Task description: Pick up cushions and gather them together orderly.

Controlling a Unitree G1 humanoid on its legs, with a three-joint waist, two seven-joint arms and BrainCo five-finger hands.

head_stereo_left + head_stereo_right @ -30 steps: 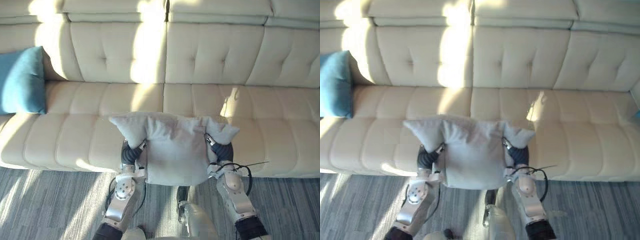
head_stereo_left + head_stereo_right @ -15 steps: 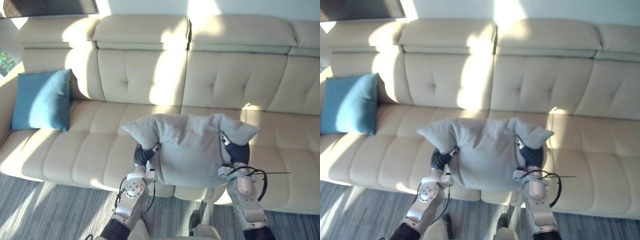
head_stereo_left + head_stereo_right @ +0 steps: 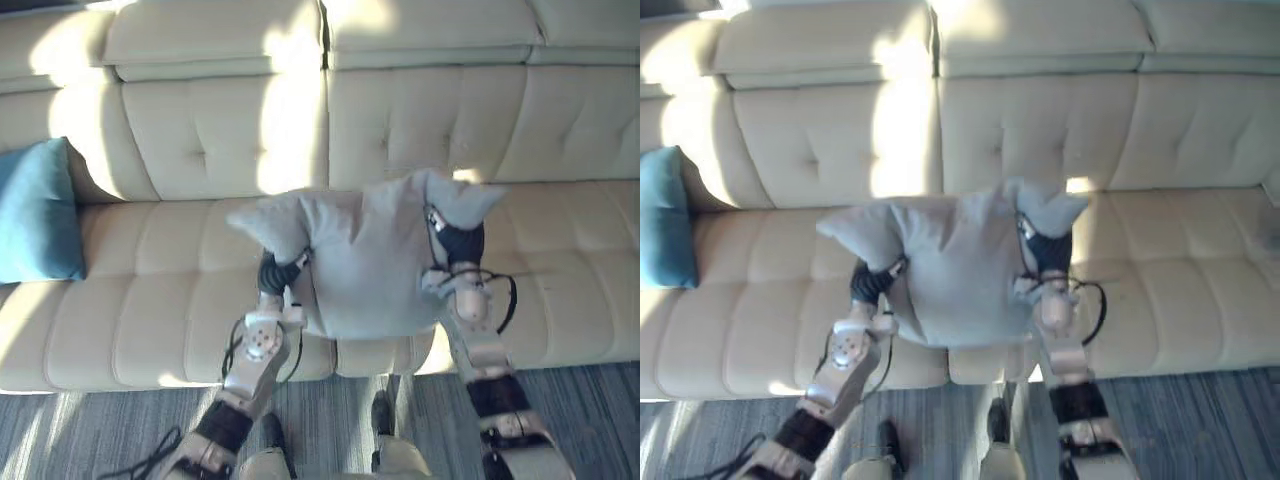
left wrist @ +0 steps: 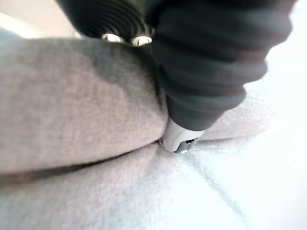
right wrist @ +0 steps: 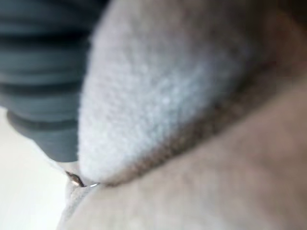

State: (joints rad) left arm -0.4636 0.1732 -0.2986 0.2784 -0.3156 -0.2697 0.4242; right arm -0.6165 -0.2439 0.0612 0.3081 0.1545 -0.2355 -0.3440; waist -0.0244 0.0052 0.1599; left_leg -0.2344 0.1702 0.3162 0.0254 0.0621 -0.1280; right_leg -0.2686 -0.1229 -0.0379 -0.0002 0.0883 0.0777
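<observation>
A grey cushion point(image 3: 365, 260) hangs in the air over the middle of the cream sofa's seat point(image 3: 150, 300), held between both hands. My left hand point(image 3: 275, 275) grips its left edge, below a bunched corner. My right hand point(image 3: 458, 243) grips the right edge higher up, with the corner sticking up above it. In the left wrist view a fingertip point(image 4: 180, 139) digs into a fold of the grey cloth point(image 4: 72, 110). In the right wrist view grey cloth point(image 5: 168, 96) bulges against the hand's dark cover point(image 5: 43, 72). A teal cushion point(image 3: 35, 215) leans at the sofa's far left end.
The sofa's tufted backrest point(image 3: 420, 110) rises just behind the held cushion. Grey striped floor point(image 3: 90, 430) runs along the sofa's front edge. Bare seat lies between the teal cushion and the grey one, and more to the right.
The camera has shifted. The grey cushion has tilted: its right side, with my right hand, now sits higher and closer to the backrest than the left side.
</observation>
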